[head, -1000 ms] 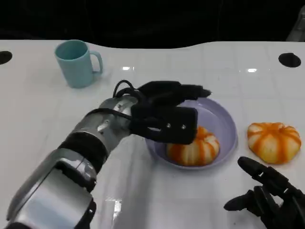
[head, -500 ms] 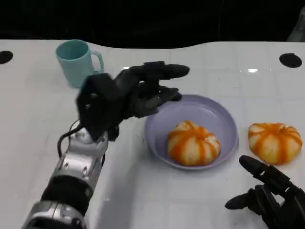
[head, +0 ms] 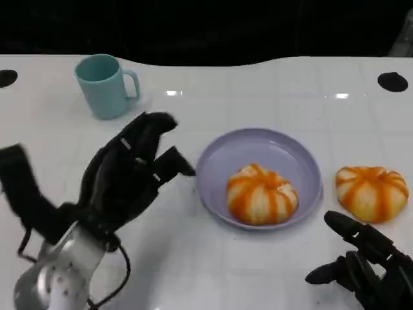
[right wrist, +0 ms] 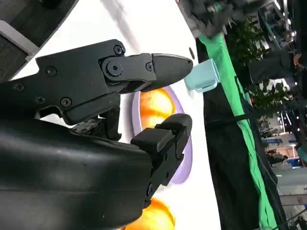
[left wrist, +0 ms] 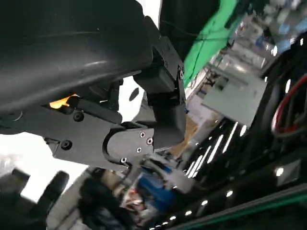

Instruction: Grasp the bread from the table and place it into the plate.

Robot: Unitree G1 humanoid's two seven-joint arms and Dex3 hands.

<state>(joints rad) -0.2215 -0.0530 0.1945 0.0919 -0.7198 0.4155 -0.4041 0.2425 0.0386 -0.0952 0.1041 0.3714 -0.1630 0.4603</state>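
Two black hands over a white glossy table [head: 271, 84]. Left hand [head: 126, 177] raised beside the plate [head: 222, 152], on its cup side, palm turned toward the camera, fingers apart and holding nothing; silver wrist and a loose black cable below it. Right hand [head: 361, 265] low at the near edge, on the plate's other side, fingers apart, nothing in it, one fingertip [head: 335, 221] pointing toward the plate.

Plate is lavender, round, shallow, smooth plastic look. One bread [head: 261, 194] lies inside it toward the near rim: dome-shaped bun, orange and cream stripes radiating from the top like a pumpkin, soft matte crust. Second bread [head: 371, 190], same shape and stripes, sits on the table just beside the plate, on the side away from the cup, not touching it.

Teal cup [head: 103, 84] with a handle stands upright, well apart from the plate at the far side. Table surface shows a faint grid and light glare.

No readable writing or labels.
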